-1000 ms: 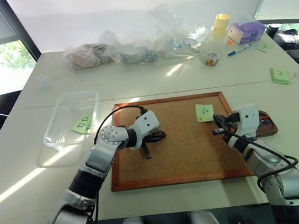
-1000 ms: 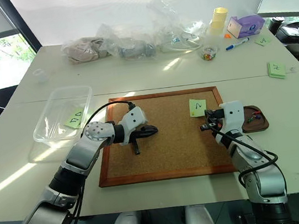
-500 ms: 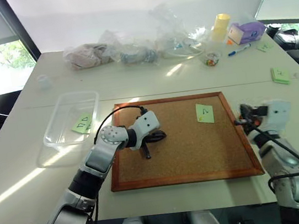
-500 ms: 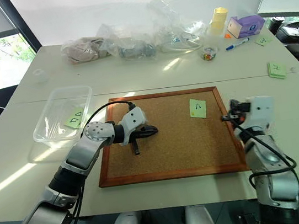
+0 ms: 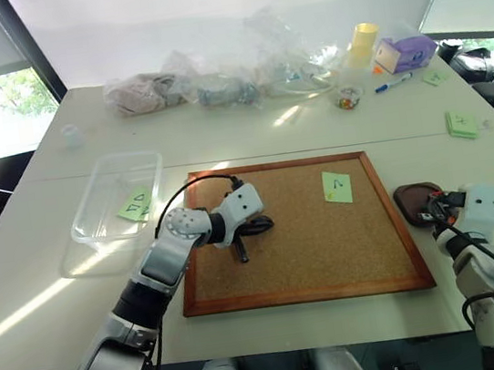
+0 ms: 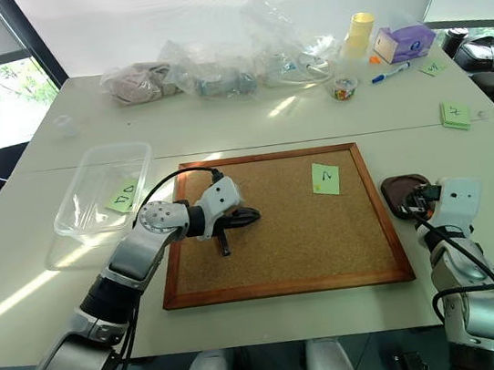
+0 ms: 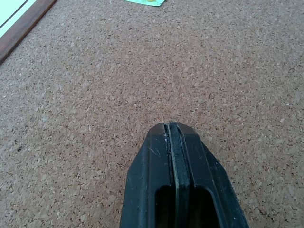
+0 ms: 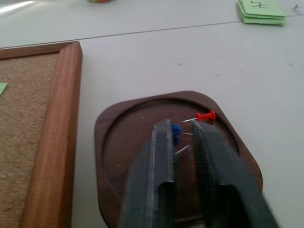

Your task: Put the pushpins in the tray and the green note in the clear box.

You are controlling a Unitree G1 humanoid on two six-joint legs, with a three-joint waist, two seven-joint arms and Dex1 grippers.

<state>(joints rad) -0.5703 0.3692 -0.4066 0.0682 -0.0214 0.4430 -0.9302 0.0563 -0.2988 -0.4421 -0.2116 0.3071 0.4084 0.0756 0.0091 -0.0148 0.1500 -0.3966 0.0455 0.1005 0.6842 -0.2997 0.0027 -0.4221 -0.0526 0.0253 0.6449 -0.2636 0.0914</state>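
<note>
The dark brown tray (image 8: 118, 142) lies right of the cork board (image 5: 311, 249). Red (image 8: 205, 115), blue (image 8: 175, 129) and green (image 8: 178, 152) pushpins lie in it. My right gripper (image 8: 183, 127) hovers just over the tray, open, the blue pin beside one fingertip. The green note (image 5: 336, 186) with one figure is stuck on the board's far right part. My left gripper (image 7: 172, 127) is shut and empty, tips resting on the cork near the board's left side. The clear box (image 5: 97, 229) stands left of the board and holds another light green note (image 5: 135, 203).
A green note pad (image 5: 462, 123) lies at the far right. Along the back edge are plastic bags (image 5: 214, 84), a small cup of pins (image 5: 346, 97), a yellow cup (image 5: 365, 40), a purple box (image 5: 412, 51) and a pen (image 5: 394, 83).
My right gripper has swung right from the board's right edge to over the tray, and its fingers have parted. The left arm has stayed still.
</note>
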